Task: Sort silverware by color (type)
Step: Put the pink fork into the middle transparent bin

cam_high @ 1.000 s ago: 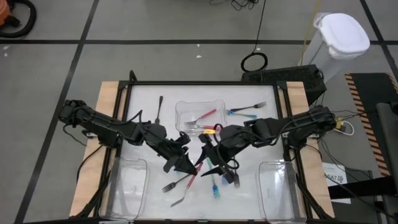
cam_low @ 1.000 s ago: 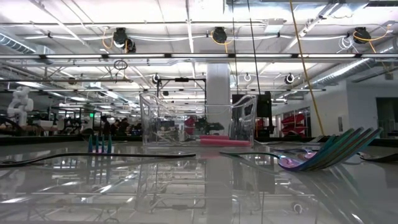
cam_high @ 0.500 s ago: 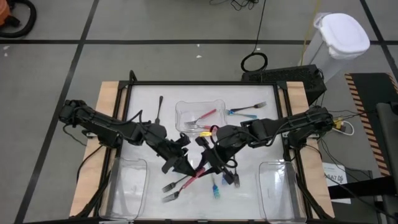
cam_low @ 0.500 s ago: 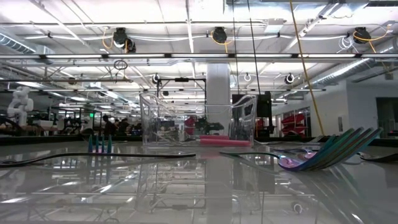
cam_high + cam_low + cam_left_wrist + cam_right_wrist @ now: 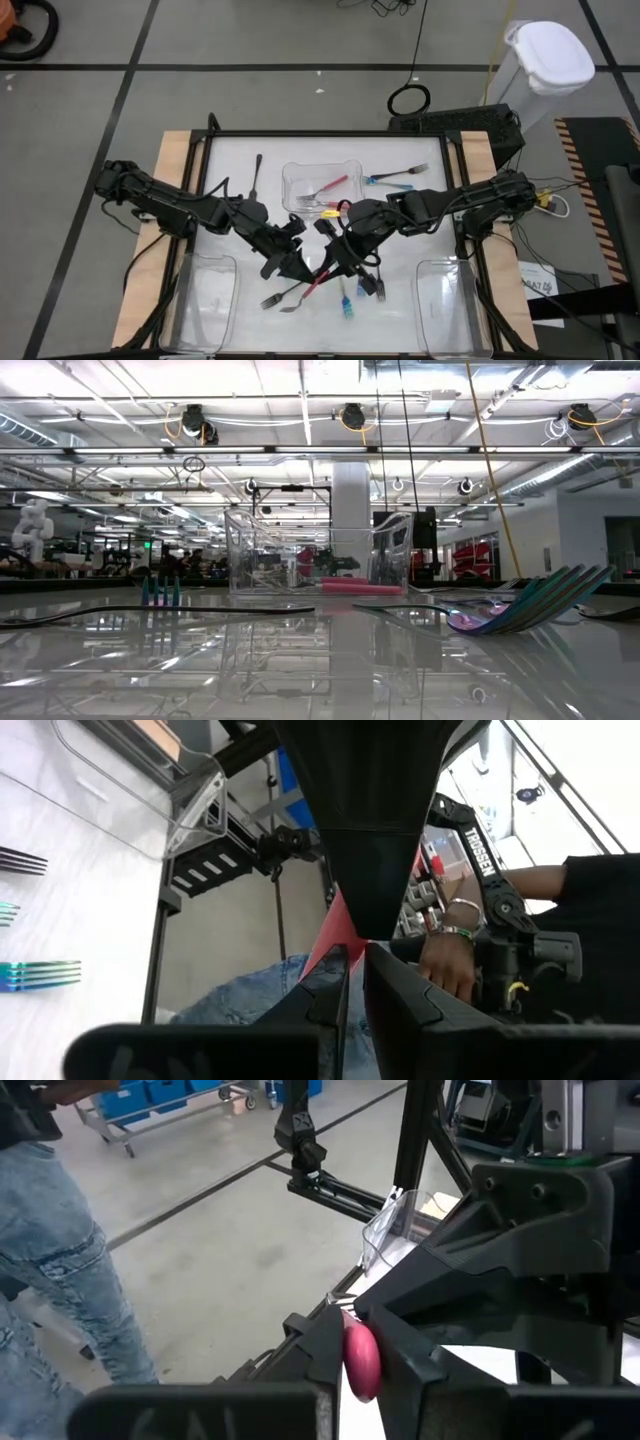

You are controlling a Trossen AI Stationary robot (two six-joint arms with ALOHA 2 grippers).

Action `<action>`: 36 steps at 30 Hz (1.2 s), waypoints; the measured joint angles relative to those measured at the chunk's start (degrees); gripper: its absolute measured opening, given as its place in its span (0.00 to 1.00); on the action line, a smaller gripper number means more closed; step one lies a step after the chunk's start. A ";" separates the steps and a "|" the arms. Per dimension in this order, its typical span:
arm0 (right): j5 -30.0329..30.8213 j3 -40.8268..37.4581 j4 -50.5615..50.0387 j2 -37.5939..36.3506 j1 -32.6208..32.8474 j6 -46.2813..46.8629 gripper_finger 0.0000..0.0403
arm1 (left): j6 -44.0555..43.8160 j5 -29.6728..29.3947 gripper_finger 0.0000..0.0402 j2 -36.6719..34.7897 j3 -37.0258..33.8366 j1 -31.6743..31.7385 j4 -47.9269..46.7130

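Observation:
A pink-handled fork (image 5: 312,284) of the silverware hangs in the air over the middle of the table between my two grippers. My left gripper (image 5: 298,268) comes in from the left and is shut on it. My right gripper (image 5: 335,266) comes in from the right and is shut on its handle end. Another pink fork (image 5: 336,184) lies in the clear tray (image 5: 292,180) at the far middle. Teal forks (image 5: 394,178) lie right of that tray. A dark utensil (image 5: 257,172) lies left of it. Blue-handled pieces (image 5: 348,304) lie near the front. My left gripper pinches the pink handle (image 5: 338,934) between its two fingers, coming nearly level from the table's left. The fork is lifted clear of the table, its grey tines (image 5: 270,300) pointing toward the near left. My right gripper pinches the handle's rounded free end (image 5: 360,1362) between its two fingers, coming from the table's right and slanting slightly down.
Two more clear trays stand at the near left (image 5: 205,300) and near right (image 5: 450,298). A person in jeans (image 5: 60,1270) stands beyond the table, a hand (image 5: 445,960) showing behind the arms. A white bin (image 5: 548,58) stands off the far right.
My right gripper has shut on the free end of the pink handle while my left gripper kept its hold. The fork has stayed in the air between them.

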 joint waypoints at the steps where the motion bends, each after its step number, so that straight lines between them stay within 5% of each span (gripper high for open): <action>1: 0.07 0.00 -0.25 -0.03 0.00 0.00 0.07 | 0.00 -0.72 0.09 0.00 0.00 -0.02 0.00; 12: 0.92 0.02 -3.61 -0.48 -0.02 1.33 0.07 | -1.46 -5.04 0.11 0.04 -0.07 -0.04 -0.52; 25: 4.80 0.02 -10.76 -3.39 -0.17 1.36 0.07 | 0.07 -11.04 0.43 0.04 -0.04 0.26 -3.17; 36: 6.27 0.00 -19.95 -9.12 -0.26 1.25 0.07 | 0.41 -15.37 0.46 0.04 -0.04 0.22 -3.21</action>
